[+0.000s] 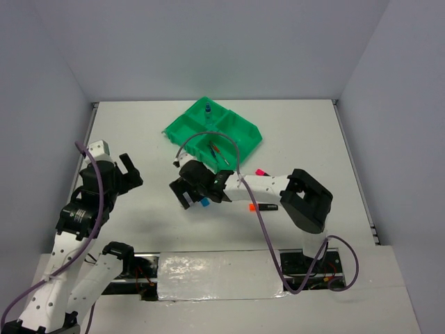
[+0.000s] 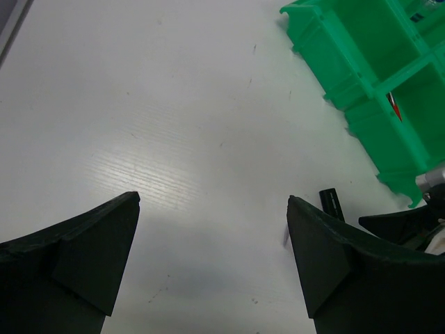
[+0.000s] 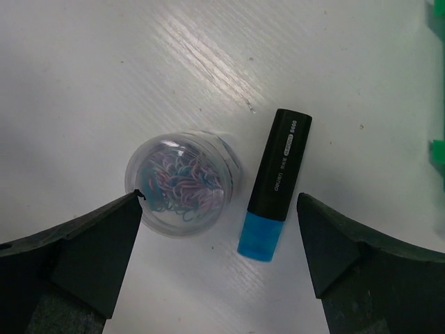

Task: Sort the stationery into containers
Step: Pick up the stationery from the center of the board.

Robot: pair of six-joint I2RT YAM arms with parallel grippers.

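My right gripper (image 3: 217, 200) is spread wide and empty, looking down at a slant at two pieces at once. The round tub of paper clips (image 3: 182, 184) sits under one fingertip, which overlaps its rim in the wrist view; I can't tell whether they touch. The blue-capped highlighter (image 3: 274, 182) lies just beside the tub, nearer the other finger. Both fall inside the jaws' span, so closing here would likely catch the pair. I'd centre on one first.

The tub is a squat clear plastic cylinder with a tangle of blue, pink and red wire clips showing through. It's smooth and round, so I'd expect it to slip from an off-centre pinch. The highlighter has a matte black barrel with white print and a glossy blue cap. It lies flat and looks the easier grab across its width.

My left gripper (image 2: 212, 202) is also wide, holding nothing. It hangs over bare white table (image 1: 313, 139), which has a faint ribbed sheen, presumably to keep clear of the work.

The green tray (image 1: 182, 125) is glossy moulded plastic and sits at the far middle, turned corner-on. A blue-capped bottle (image 1: 207, 111) stands in its far compartment and thin pens (image 1: 220, 153) lie in the near one. The orange-capped highlighter (image 1: 263, 207) and pink-capped highlighter (image 1: 261, 172) lie unsorted on the table by my right forearm.
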